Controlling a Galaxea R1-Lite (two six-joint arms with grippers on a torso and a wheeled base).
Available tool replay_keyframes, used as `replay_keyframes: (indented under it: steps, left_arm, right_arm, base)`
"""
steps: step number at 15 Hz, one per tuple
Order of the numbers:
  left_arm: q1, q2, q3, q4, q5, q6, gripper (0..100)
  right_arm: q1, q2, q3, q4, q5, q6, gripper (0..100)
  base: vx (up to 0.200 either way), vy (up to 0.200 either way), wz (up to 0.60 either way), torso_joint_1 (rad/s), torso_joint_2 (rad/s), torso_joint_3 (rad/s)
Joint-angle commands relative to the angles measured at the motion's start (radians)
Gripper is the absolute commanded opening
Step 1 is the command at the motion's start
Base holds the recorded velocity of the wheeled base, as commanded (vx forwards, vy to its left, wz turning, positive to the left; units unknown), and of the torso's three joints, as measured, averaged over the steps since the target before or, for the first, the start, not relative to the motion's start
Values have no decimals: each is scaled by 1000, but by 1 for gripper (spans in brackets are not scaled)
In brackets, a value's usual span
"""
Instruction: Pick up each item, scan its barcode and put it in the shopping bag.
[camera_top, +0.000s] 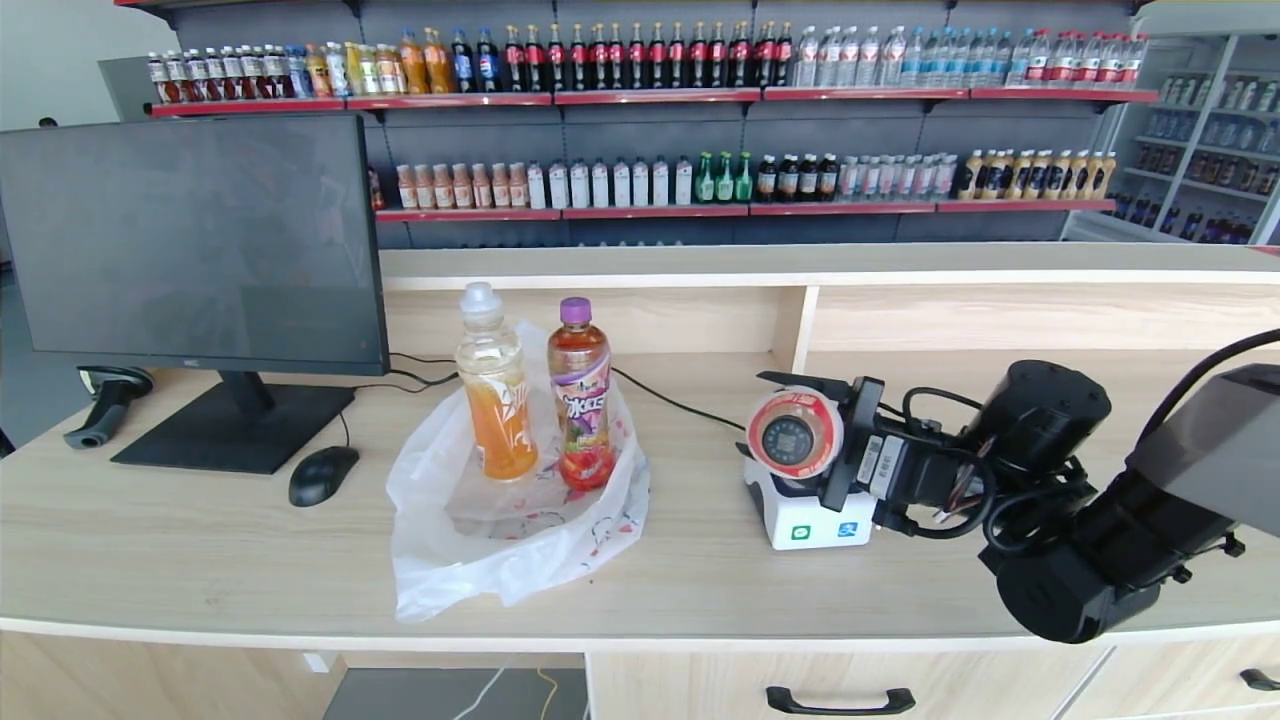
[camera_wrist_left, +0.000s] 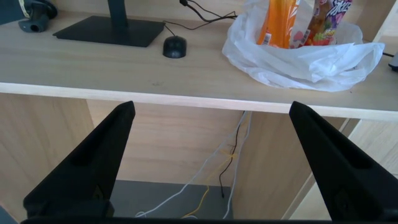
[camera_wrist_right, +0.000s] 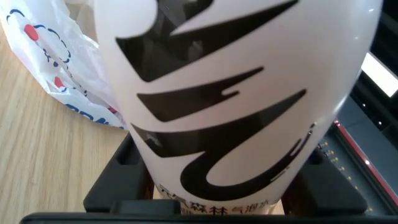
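My right gripper (camera_top: 812, 432) is shut on a white cup-shaped container (camera_top: 795, 433) with a red rim, held on its side just above the white barcode scanner (camera_top: 805, 518). The right wrist view shows that container (camera_wrist_right: 236, 93) close up, white with black stripes. A white shopping bag (camera_top: 520, 530) lies open on the counter to the left of the scanner. In it stand an orange drink bottle (camera_top: 495, 400) and a purple-capped bottle (camera_top: 581, 400). My left gripper (camera_wrist_left: 211, 168) is held level, open and empty, just above the height of the counter top, facing the bag (camera_wrist_left: 305, 56).
A monitor (camera_top: 190, 240) stands at the left with a black mouse (camera_top: 322, 474) and a handheld scanner (camera_top: 105, 405) beside it. A cable (camera_top: 680, 405) runs behind the bag. A raised ledge (camera_top: 800, 265) backs the counter; drink shelves fill the wall behind.
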Motion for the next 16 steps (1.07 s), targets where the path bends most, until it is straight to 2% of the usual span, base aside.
replay_keyframes:
  steps: [1, 16]
  left_arm:
    - [0, 0, 0, 0, 0, 0, 100]
    - [0, 0, 0, 0, 0, 0, 100]
  right_arm:
    - [-13, 0, 1, -1, 7, -2, 0]
    - [-40, -6, 38, -1, 7, -45, 0]
  base:
    - [0, 0, 0, 0, 0, 0]
    - [0, 0, 0, 0, 0, 0]
